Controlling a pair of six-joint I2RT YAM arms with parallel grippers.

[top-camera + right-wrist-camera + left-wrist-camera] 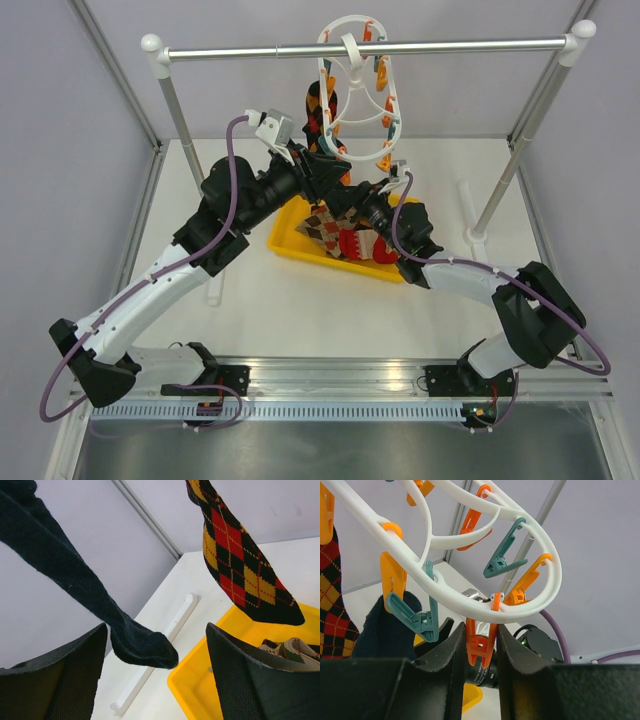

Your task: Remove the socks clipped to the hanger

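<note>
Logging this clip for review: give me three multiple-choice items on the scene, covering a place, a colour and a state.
1. Where do the loose socks lie?
A on the rail
B in the yellow tray
C on the bare table

2. What colour is the peg between the left gripper fingers?
A teal
B white
C orange

3. How is the right gripper?
A open
B shut on a sock
C shut on a peg

Key:
1 B, they are piled inside the tray.
2 C, both fingers press an orange peg.
3 A, its fingers stand wide apart, and the dark sock hangs ungripped between them.
</note>
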